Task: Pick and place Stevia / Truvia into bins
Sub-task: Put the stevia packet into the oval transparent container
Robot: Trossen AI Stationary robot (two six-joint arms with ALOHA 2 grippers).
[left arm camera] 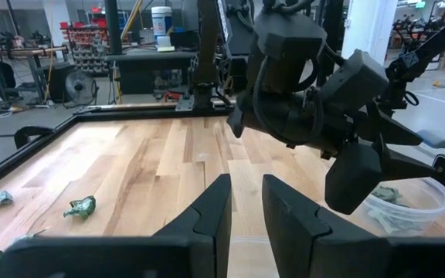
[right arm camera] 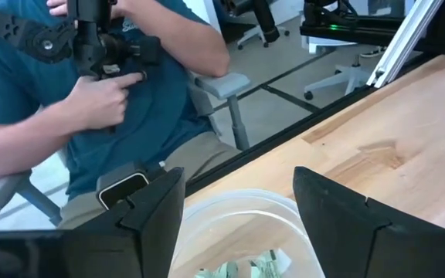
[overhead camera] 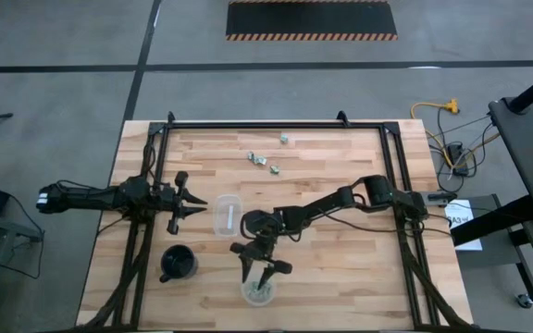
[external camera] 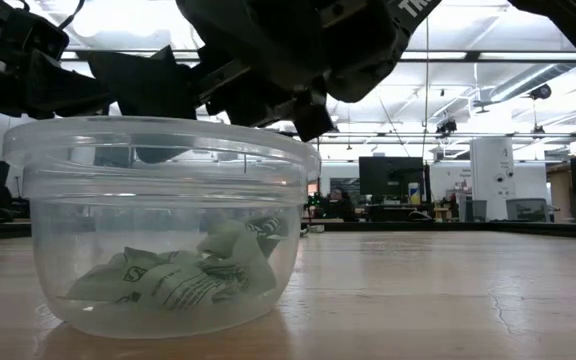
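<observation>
The round clear bin (overhead camera: 258,292) stands near the table's near edge and holds several crumpled pale green and white packets (external camera: 183,275). My right gripper (overhead camera: 258,274) hangs just above it, nearly level, open and empty; its fingers straddle the bin's rim (right arm camera: 238,207). The squarish clear bin (overhead camera: 228,215) stands mid-table. My left gripper (overhead camera: 197,203) is level, just left of that bin, open by a narrow gap (left arm camera: 246,208) and empty. Four loose packets (overhead camera: 255,157), (overhead camera: 273,168), (overhead camera: 285,139) lie flat on the table's far part.
A black mug (overhead camera: 178,263) stands left of the round bin. A black frame rail (overhead camera: 276,125) runs along the far edge and down both sides. A person in a teal shirt (right arm camera: 91,93) sits beyond the near edge. Bare wood lies at the right (overhead camera: 359,268).
</observation>
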